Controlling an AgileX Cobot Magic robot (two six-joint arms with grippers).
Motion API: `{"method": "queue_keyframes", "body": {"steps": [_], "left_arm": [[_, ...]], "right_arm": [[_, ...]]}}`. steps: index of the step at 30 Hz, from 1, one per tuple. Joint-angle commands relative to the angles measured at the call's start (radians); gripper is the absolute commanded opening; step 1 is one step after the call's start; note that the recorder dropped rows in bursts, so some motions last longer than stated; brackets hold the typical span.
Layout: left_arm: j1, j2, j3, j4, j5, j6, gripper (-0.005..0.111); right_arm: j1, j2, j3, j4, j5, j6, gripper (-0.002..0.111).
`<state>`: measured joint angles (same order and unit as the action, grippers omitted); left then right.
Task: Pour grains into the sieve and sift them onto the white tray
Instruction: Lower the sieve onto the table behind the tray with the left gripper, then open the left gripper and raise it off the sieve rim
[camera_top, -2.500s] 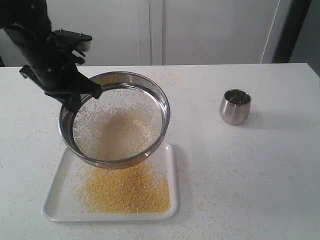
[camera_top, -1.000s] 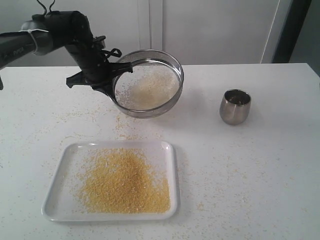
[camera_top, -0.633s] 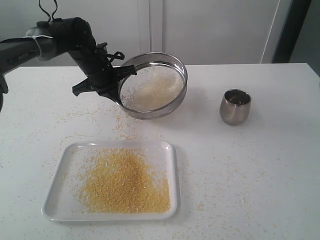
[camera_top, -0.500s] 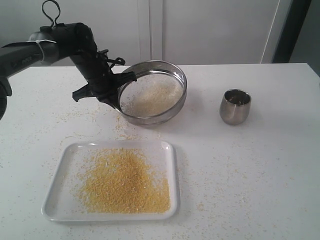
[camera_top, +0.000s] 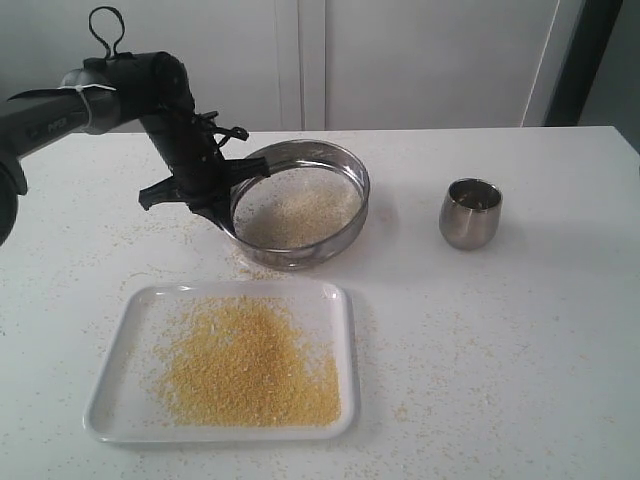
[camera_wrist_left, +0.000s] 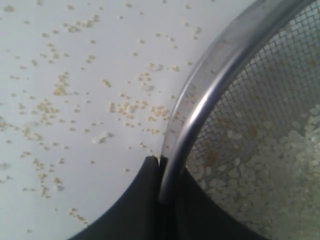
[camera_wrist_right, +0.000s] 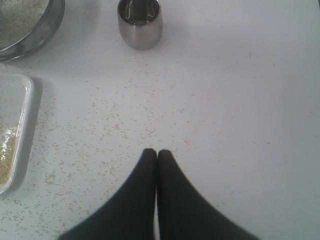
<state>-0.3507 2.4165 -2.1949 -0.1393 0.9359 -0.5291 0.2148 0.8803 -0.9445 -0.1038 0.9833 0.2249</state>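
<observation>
My left gripper (camera_top: 222, 204) is shut on the rim of the sieve (camera_top: 345, 215), one finger inside and one outside, as the left wrist view shows with the left gripper (camera_wrist_left: 160, 165) on the sieve rim (camera_wrist_left: 210, 95). The sieve hangs low, just behind the white tray (camera_top: 335, 300); I cannot tell whether it touches the table. Pale coarse grains (camera_top: 298, 205) lie on its mesh (camera_wrist_left: 265, 165). A heap of golden grains (camera_top: 250, 365) covers the middle of the tray. My right gripper (camera_wrist_right: 157, 152) is shut and empty, over bare table; the exterior view does not show it.
A small steel cup (camera_top: 470, 212) stands upright to the right of the sieve, and the right wrist view shows this cup (camera_wrist_right: 140, 22) ahead of the right gripper. Loose grains are scattered over the white table (camera_top: 480, 340), thickest around the tray and sieve.
The left arm has carried the sieve off from above the tray to behind it, then lowered it toward the table. The golden heap and the cup have not moved.
</observation>
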Motion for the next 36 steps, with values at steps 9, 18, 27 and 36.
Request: {"method": "queue_keyframes", "body": {"steps": [9,18,27,36], "left_arm": [[-0.001,-0.015,-0.012,-0.029,0.008,0.036,0.046],[-0.001,-0.034,-0.012,-0.033,0.016,0.036,0.046],[-0.001,-0.050,-0.052,-0.033,0.078,0.036,0.046],[-0.001,-0.106,-0.052,0.002,0.106,0.040,0.044]], "right_arm": [[-0.007,-0.006,0.003,0.000,-0.012,0.001,0.000],[-0.007,-0.006,0.003,0.000,-0.012,0.001,0.000],[-0.007,-0.006,0.003,0.000,-0.012,0.001,0.000],[-0.007,-0.006,0.003,0.000,-0.012,0.001,0.000]]}}
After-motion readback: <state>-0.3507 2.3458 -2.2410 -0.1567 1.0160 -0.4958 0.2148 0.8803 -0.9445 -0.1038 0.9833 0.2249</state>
